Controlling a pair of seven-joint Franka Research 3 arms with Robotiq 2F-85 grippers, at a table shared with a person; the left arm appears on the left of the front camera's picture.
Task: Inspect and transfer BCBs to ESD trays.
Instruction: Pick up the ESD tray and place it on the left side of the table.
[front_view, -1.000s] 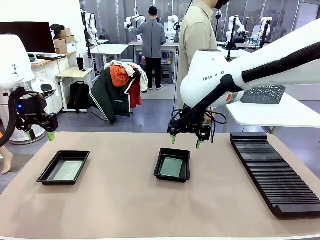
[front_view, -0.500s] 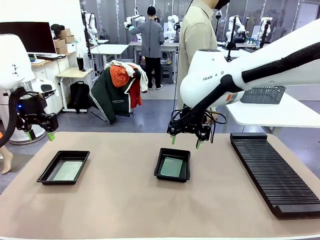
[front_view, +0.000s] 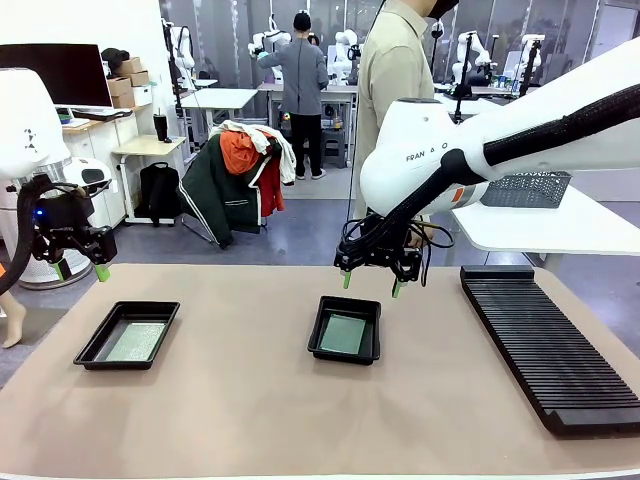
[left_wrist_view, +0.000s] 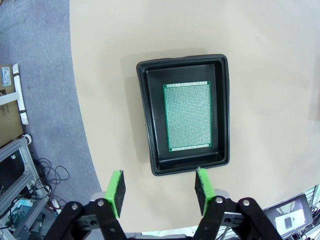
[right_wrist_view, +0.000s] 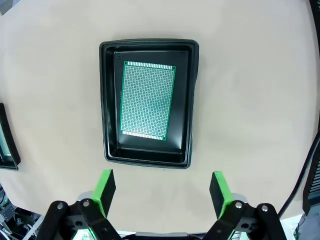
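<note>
Both grippers, left (front_view: 97, 262) and right (front_view: 371, 281), hang with jaws apart and empty exactly where I saw them a second ago, each above its own ESD tray, left tray (front_view: 128, 335) and middle tray (front_view: 346, 329), a BCB (left_wrist_view: 188, 116) lying flat inside each.

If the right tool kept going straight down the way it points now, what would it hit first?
Most likely the far rim of the middle black tray, or bare table just beyond it. The open right tool hangs empty above that edge; the green board lies further in. Depth is hard to judge.
</note>
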